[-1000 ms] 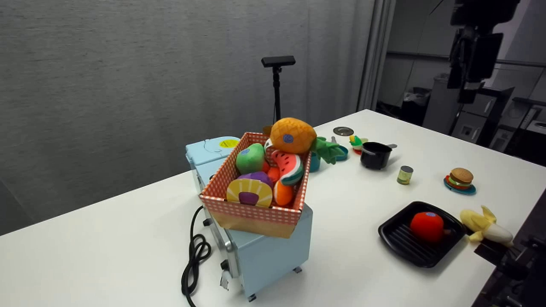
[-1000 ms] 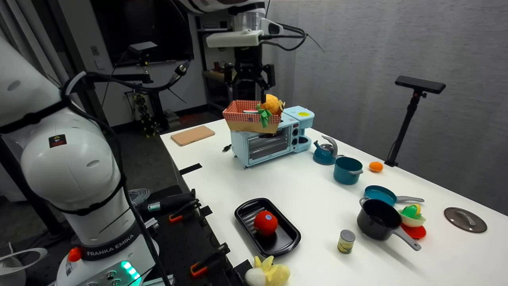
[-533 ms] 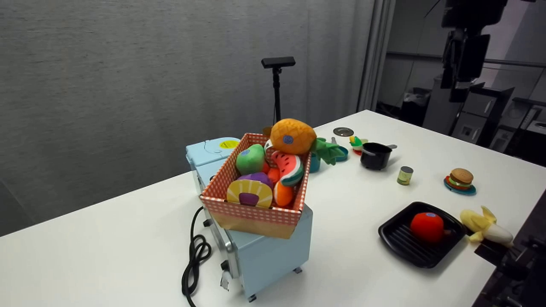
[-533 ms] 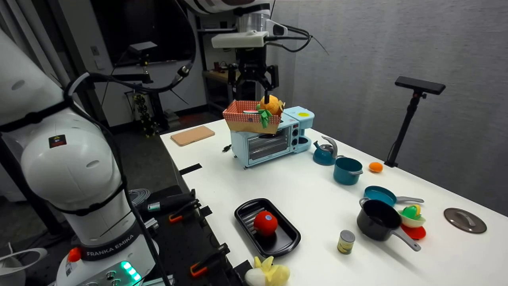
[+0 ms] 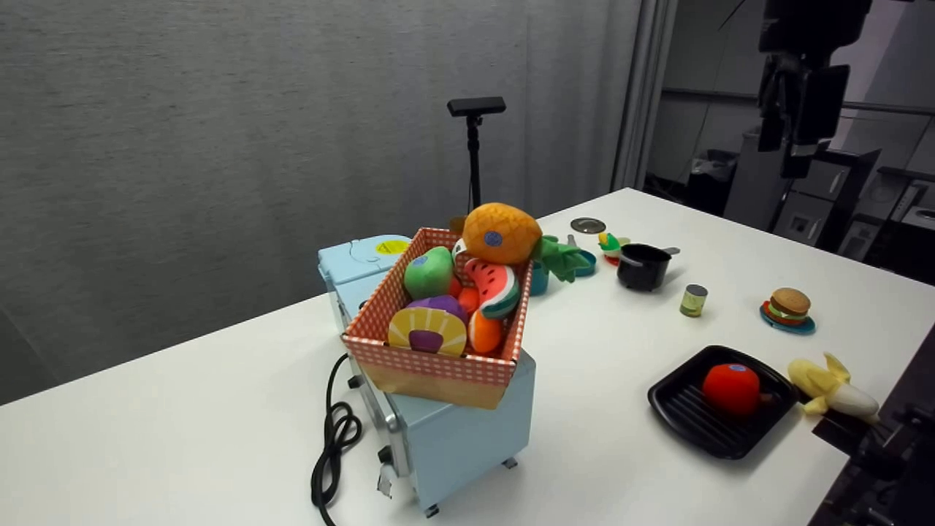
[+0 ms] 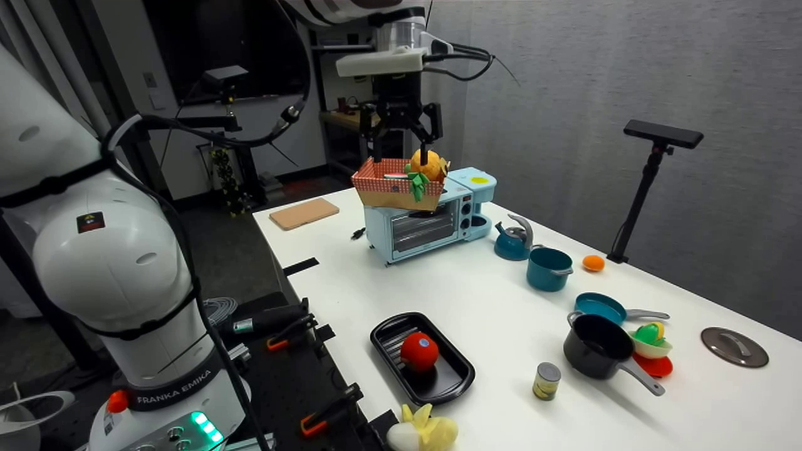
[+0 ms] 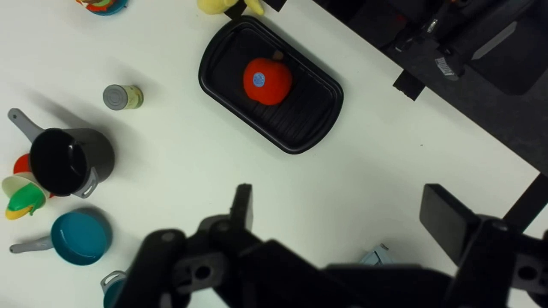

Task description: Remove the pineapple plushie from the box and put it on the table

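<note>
Though not yet lifted out, orange-yellow, rounded soft pineapple plushie (image 5: 499,234): rides above the rim of the salmon-red checked, open-topped rectangular box (image 5: 438,371), probably from being propped underneath; set at one o'clock of the box in an exterior view.
Green leafy crown (image 5: 560,257): pokes over the box wall toward four o'clock in an exterior view; likely floppy, so poor to pinch.
Red-and-green watermelon slice plush (image 5: 494,286): apparently touching the pineapple plushie's underside, perhaps serving as prop; might come along on the lift.
Light-blue boxy toaster oven (image 5: 471,431): bears the box, so raises the pineapple plushie well above the flat white table (image 5: 190,424) and calls for a long descent.
Black two-fingered gripper (image 7: 338,203): hangs over the table with fingers spread wide and nothing between, presumably to straddle a plump body; well apart from the box, at two o'clock of it in an exterior view.
Black ridged tray with rounded corners (image 7: 295,124): lies at eleven o'clock of the gripper in the wrist view, cupping a red round plush (image 7: 267,81); best avoided at put-down.
Gap between gripper and box: early stage, by judgement; next calls for crossing over, then closing around the orange body.
</note>
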Robot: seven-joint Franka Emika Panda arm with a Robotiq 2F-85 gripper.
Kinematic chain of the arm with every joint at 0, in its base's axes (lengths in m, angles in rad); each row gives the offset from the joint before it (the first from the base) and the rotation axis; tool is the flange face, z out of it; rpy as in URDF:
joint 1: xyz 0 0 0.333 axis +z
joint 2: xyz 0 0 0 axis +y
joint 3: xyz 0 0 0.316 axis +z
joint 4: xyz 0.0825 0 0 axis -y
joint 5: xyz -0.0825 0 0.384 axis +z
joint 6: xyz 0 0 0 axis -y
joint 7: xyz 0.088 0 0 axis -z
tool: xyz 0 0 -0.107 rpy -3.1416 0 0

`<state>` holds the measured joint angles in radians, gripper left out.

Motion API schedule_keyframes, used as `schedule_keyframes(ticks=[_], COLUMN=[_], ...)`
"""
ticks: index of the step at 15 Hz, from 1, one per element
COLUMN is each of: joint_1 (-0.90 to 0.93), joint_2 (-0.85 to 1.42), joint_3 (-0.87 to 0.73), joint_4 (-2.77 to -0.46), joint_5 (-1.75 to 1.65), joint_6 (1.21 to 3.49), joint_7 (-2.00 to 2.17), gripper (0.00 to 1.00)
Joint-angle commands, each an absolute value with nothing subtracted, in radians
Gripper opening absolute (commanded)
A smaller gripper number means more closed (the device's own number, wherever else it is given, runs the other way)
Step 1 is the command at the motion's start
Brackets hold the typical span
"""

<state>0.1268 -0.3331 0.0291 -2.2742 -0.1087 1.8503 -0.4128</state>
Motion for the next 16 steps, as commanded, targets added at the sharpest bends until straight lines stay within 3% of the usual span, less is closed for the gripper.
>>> schedule_keyframes(ticks=[1,7,16], joint_1=[0.184,0.237,0.233], joint_2=[-0.232,-0.041,0.147], joint_3=[0.123,0.245,0.243], joint_4=[-2.162,-1.957,-1.721], joint_5=[-0.121,-0.169,-0.208], joint_6=[1.803,1.751,1.692], joint_7=[-0.352,-0.313,-0.375], gripper=[1.00,1.00,1.00])
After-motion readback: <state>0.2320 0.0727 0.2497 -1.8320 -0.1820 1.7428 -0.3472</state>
